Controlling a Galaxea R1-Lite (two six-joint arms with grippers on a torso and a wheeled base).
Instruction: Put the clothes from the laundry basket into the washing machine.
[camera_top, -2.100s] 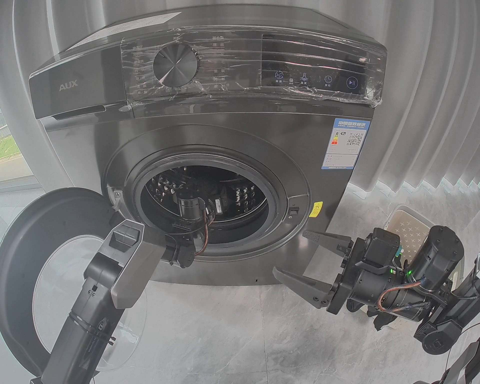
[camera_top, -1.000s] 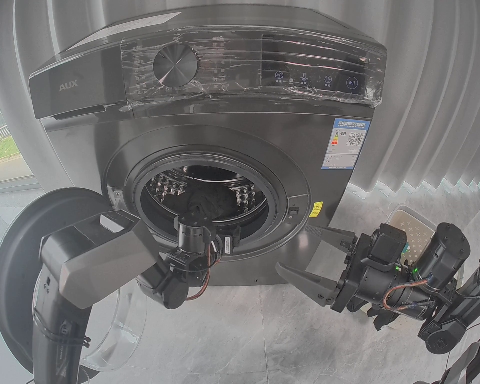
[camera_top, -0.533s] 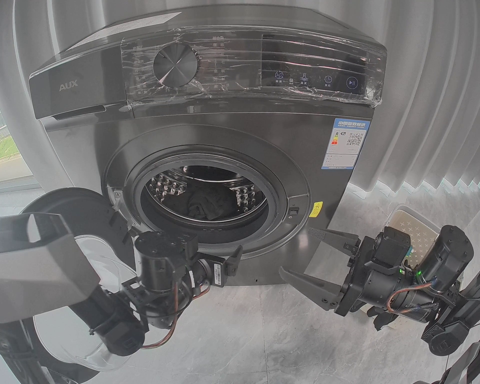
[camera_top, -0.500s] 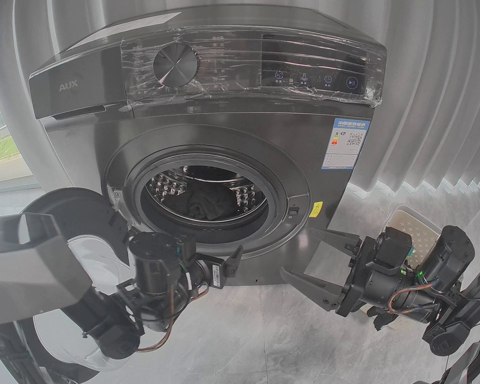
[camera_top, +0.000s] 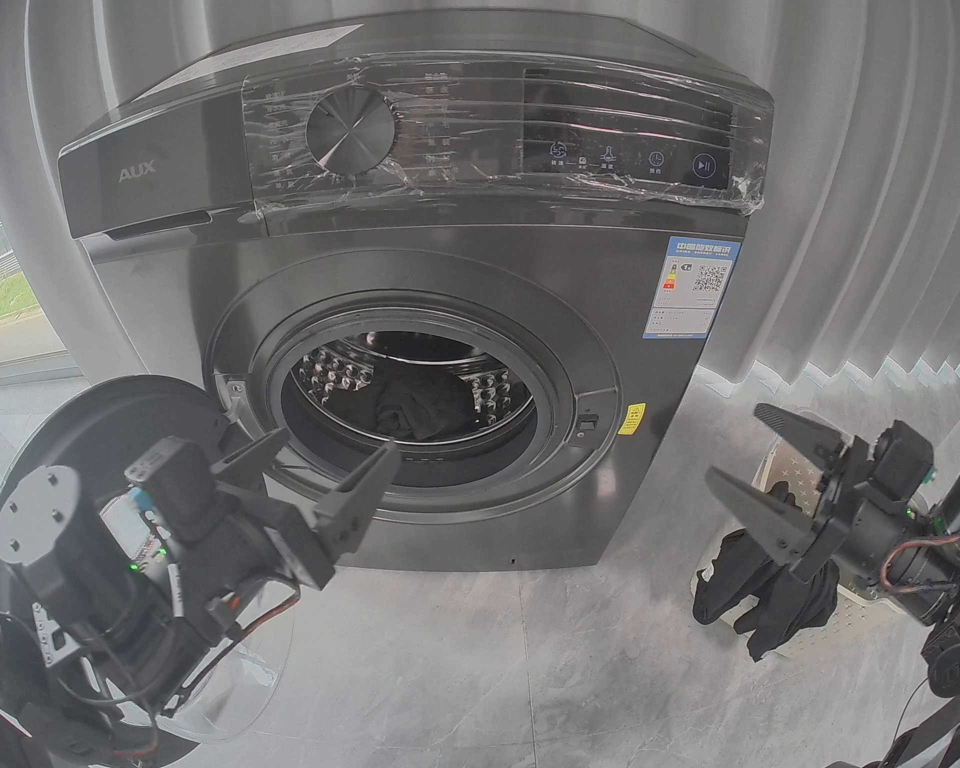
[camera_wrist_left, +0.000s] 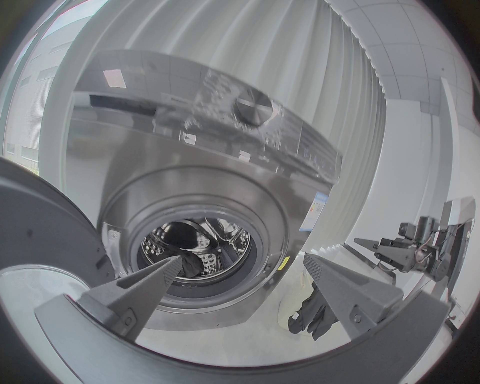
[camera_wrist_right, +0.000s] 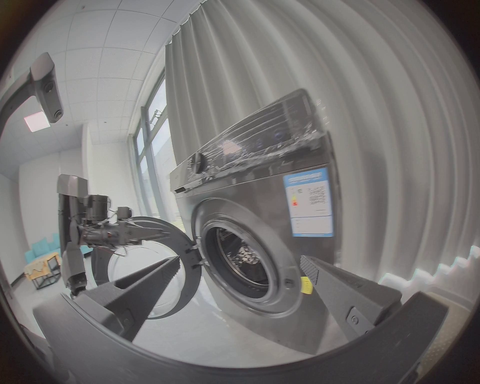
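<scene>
The grey washing machine (camera_top: 430, 250) stands with its round door (camera_top: 90, 440) swung open to the left. A dark garment (camera_top: 410, 405) lies inside the drum (camera_wrist_left: 190, 262). My left gripper (camera_top: 335, 448) hangs open and empty in front of the door, below and left of the drum opening. On the floor at the right stands the white laundry basket (camera_top: 790, 465), with dark clothes (camera_top: 765, 590) draped over its near rim. My right gripper (camera_top: 738, 443) is open and empty just above those clothes. In the left wrist view the draped clothes (camera_wrist_left: 312, 315) show beyond my left gripper (camera_wrist_left: 241, 259).
Grey tiled floor (camera_top: 500, 660) spreads in front of the machine. A pale pleated curtain (camera_top: 860, 200) hangs behind and to the right. The open door takes up the space at the left. In the right wrist view my right gripper (camera_wrist_right: 239, 261) faces the machine (camera_wrist_right: 260, 200).
My left arm has pulled out of the drum and back to the left, leaving the dark garment inside. My right gripper has moved right, over the basket, uncovering the draped clothes.
</scene>
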